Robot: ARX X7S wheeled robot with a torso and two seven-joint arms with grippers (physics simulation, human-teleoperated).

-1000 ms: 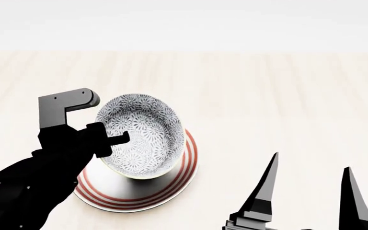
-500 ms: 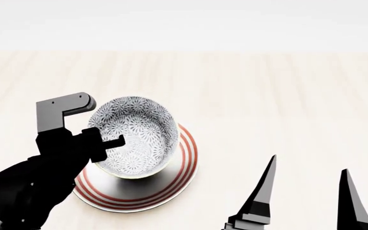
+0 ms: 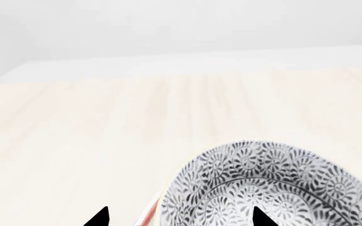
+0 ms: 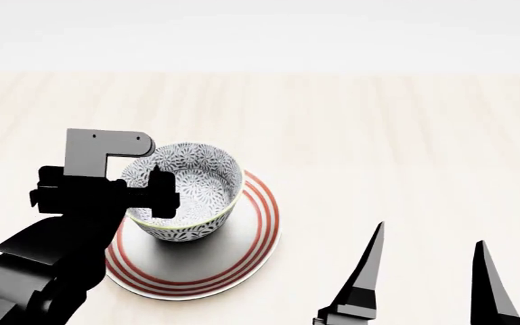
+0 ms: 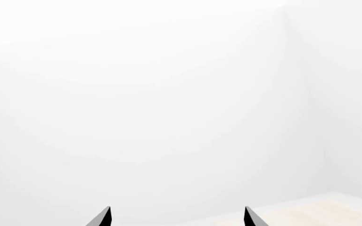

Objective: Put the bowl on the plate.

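Observation:
The bowl, grey-and-white floral with a thin yellowish rim, stands upright on the plate, a white plate with red rings, a little toward its far-left side. My left gripper is at the bowl's left rim and is open. One finger is inside the bowl and the other outside, with the wall between them. In the left wrist view the bowl fills the space by the left gripper, and a red strip of the plate shows beside it. My right gripper stands open, off to the right and holding nothing.
The pale wooden table stretches around the plate, with a white wall behind it. The right wrist view shows the right gripper, the white wall and a corner of the table.
The bowl has gone from tilted above the plate to standing upright on it. My left gripper has turned and come down with it. The right gripper has sunk slightly.

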